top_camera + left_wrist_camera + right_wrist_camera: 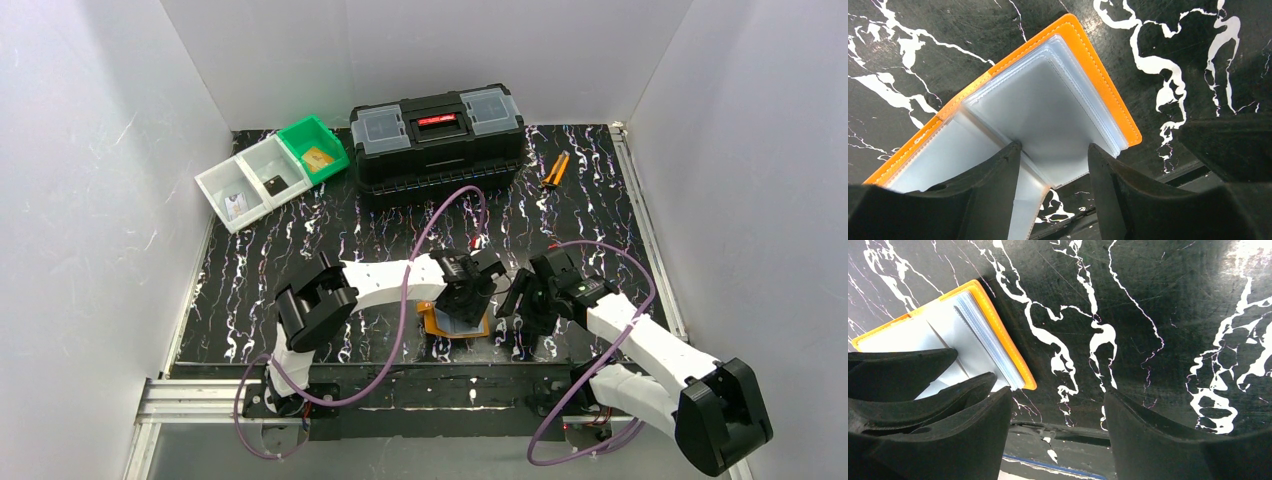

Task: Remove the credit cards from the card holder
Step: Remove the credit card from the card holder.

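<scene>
Card holder (455, 326) (1048, 110) (943, 332): we see it lying open at 6 o'clock on the table (300, 240), clear pockets up.
Left gripper (462, 300) (1054, 150): over the holder, jaws parted, gripping nothing (pockets show between its fingers).
Right gripper (520, 310) (1057, 395): at the holder's 3 o'clock, jaws wide, holding nothing.
Cards: at 10 o'clock, we find a tan card (318, 157) in the green bin (300, 132) and a dark card (274, 185) in the white bin (222, 168).
</scene>
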